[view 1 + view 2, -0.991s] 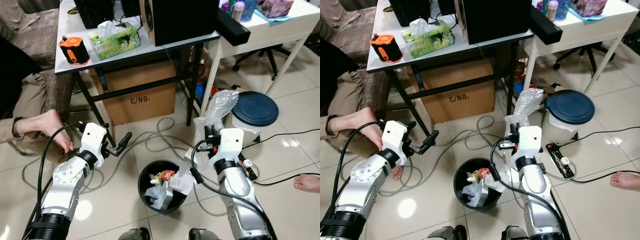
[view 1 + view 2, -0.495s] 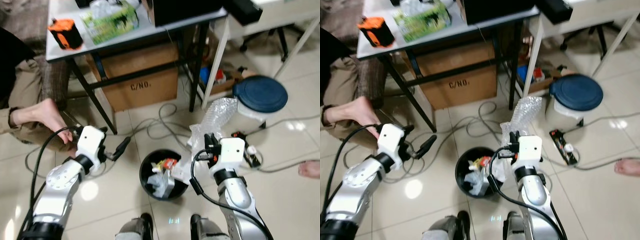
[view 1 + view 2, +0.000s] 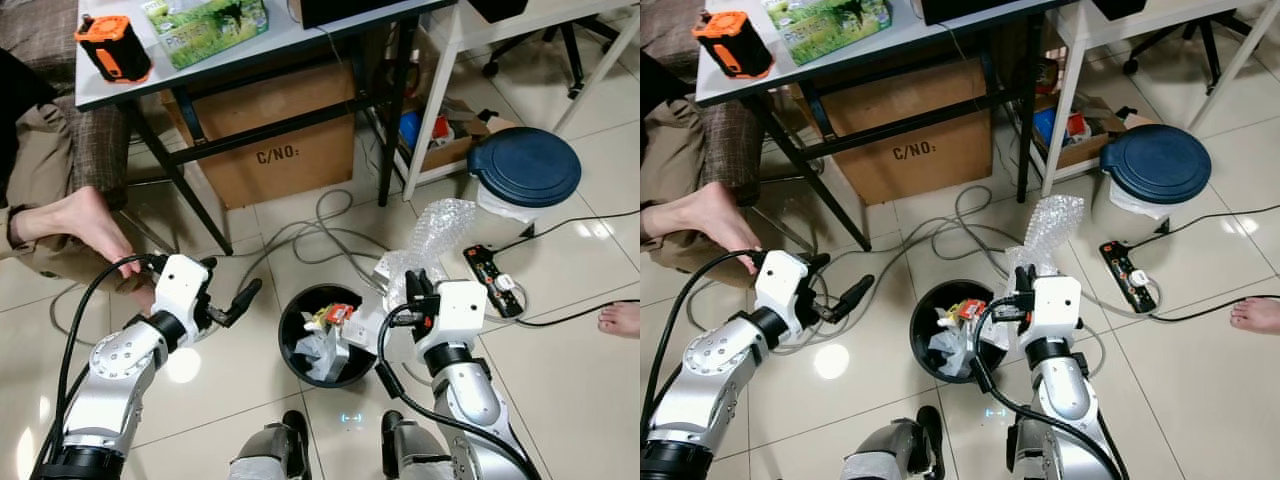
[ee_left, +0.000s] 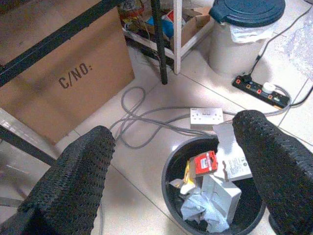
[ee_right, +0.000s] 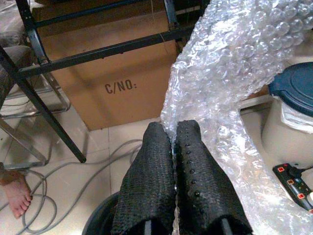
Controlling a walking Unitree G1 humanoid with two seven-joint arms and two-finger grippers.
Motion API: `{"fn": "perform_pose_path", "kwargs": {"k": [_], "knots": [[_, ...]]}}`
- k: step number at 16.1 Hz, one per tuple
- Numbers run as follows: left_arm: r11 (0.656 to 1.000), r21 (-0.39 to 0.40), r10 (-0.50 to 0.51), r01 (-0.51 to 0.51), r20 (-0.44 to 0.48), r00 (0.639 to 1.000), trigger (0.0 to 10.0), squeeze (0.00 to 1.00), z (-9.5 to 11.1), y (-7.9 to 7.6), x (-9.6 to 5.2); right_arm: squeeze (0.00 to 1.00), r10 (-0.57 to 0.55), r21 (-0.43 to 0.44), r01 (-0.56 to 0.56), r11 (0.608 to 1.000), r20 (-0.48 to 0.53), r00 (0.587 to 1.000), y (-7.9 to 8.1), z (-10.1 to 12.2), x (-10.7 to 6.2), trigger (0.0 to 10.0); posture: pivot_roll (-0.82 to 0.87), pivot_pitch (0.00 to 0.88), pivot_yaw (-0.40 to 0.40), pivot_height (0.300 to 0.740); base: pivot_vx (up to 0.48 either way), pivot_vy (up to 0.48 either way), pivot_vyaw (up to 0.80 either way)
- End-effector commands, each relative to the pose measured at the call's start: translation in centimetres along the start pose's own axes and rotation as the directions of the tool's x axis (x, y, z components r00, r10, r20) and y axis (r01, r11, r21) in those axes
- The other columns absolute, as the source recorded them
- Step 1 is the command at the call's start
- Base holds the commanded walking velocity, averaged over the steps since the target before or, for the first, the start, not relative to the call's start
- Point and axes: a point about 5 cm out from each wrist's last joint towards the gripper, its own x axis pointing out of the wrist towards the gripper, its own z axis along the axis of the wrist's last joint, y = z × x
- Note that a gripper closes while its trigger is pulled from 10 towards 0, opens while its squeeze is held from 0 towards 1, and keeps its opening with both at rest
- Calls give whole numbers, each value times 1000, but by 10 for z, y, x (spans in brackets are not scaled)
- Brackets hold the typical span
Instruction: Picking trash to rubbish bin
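A round black bin [image 3: 285,335] stands on the tiled floor between my arms, holding crumpled paper, white packaging and a red wrapper [image 4: 203,163]. My right gripper [image 3: 412,290] is shut on a sheet of clear bubble wrap [image 3: 432,235], which stands up above the fingers just right of the bin's rim. In the right wrist view the two fingers [image 5: 195,161] press together on the wrap [image 5: 234,73]. My left gripper [image 3: 240,298] hangs open to the left of the bin, holding nothing; the left wrist view looks past its spread fingers [image 4: 73,181] onto the bin [image 4: 168,169].
A cardboard box [image 3: 275,150] sits under a black-legged table [image 3: 190,165]. A white bucket with a blue lid [image 3: 525,165] and a power strip [image 3: 495,280] are at the right. Grey cables [image 3: 320,235] loop behind the bin. A person's foot [image 3: 80,225] is at the left, another [image 3: 620,318] at the right.
The whole view has shifted, so the camera moved. My right gripper, still shut on the bubble wrap, sits a little closer to the bin's rim. The left gripper has moved down a little.
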Motion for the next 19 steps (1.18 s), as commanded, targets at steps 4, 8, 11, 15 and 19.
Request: {"fn": "perform_pose_path", "kwargs": {"k": [4, 8, 11, 15, 19], "knots": [[1000, -4, 1, -1, -28, 1000, 10000, 0, -6, -1, -5, 0, 9, 6, -9, 1000, -3, 1000, 3, 1, -4, 0, -27, 315, 114, 740, 0, 0, 0], [1000, -4, 0, 0, -32, 999, 10000, 0, -6, -1, -5, 0, 14, 2, -14, 1000, -9, 1000, 3, -1, -5, 0, -25, 315, 114, 740, 0, 0, 0], [1000, -3, -1, 1, -33, 999, 10000, 0, -7, -1, -5, 0, 14, 0, -14, 1000, -12, 1000, 3, -1, -6, 0, -25, 312, 117, 740, 0, 0, 0], [1000, 0, -2, 2, -36, 999, 10000, 0, -7, -1, -5, 0, 15, -1, -15, 1000, -19, 1000, 4, -3, -7, 0, -25, 314, 118, 740, 0, 0, 0], [1000, -1, -7, 7, -38, 999, 10000, 0, -8, -3, -5, 0, 13, -2, -13, 1000, -21, 1000, 5, -3, -7, 0, -27, 314, 120, 700, 0, 0, 0]]}}
